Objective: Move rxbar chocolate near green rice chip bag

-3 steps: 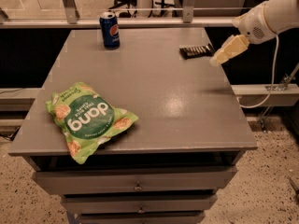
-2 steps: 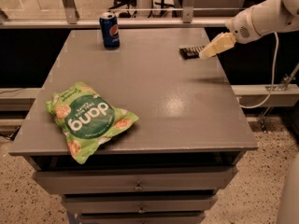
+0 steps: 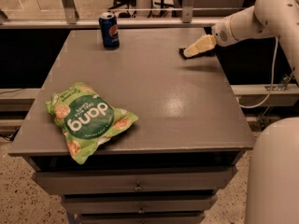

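Note:
The green rice chip bag (image 3: 86, 118) lies flat at the front left of the grey table (image 3: 187, 106), its "dang" lettering upside down to me. The rxbar chocolate (image 3: 181, 53) lies at the far right of the table, far from the bag. Only its dark left end and a sliver of its right end show. My gripper (image 3: 188, 53), cream-coloured on a white arm that reaches in from the right, sits right over the bar and covers most of it. It does not touch the bar.
A blue soda can (image 3: 109, 30) stands upright at the back left of the table. The table has drawers (image 3: 138, 186) below its front edge. A metal rail (image 3: 140, 22) runs behind the table. The robot's white body (image 3: 273, 171) fills the lower right corner.
My gripper has moved left from beside the bar's right end to over the bar, so most of the bar is now hidden. The bag and can have not moved.

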Controlling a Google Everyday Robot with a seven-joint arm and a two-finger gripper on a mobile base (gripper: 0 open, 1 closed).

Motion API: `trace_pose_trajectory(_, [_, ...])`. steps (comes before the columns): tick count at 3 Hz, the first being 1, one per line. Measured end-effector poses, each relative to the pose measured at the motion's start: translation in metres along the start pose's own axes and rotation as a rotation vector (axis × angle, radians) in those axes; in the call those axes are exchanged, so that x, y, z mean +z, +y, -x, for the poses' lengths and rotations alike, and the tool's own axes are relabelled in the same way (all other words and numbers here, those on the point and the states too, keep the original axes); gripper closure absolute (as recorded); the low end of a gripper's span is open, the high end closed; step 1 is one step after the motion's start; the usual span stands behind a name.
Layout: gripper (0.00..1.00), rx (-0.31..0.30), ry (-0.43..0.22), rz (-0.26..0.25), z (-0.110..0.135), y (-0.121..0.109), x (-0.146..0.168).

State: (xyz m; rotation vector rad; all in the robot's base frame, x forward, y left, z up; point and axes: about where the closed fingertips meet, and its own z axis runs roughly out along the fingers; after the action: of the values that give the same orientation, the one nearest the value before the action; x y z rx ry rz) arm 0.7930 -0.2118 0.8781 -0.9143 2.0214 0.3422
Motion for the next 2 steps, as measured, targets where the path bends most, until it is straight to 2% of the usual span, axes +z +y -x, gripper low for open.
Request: trace_pose_trajectory(2, [0.00,0.008,0.052,0.017,-0.013,-0.006,0.038])
